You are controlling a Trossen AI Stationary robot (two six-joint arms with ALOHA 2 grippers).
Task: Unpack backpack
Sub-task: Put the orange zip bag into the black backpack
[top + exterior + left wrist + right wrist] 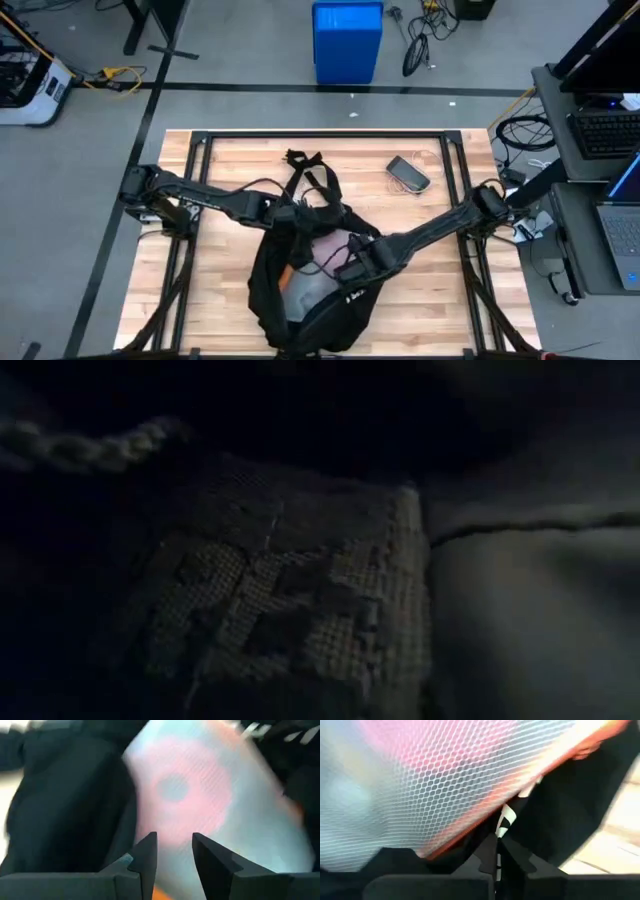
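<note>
Black fabric backpack (310, 290) being opened, both grippers at its mouth
Right gripper (496, 862) pinches backpack fabric; left gripper (174, 851), fingers apart, faces the mesh pouch (200, 795) just ahead — grasp it next

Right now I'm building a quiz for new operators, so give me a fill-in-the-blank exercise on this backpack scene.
1. Both grippers work at the black ____ on the wooden table.
2. The left gripper has its fingers ____.
3. The right gripper is shut on white-printed black ____.
4. Inside the opening lies a mesh pouch with an ____ edge.

Missing words: backpack; open; fabric; orange
</note>
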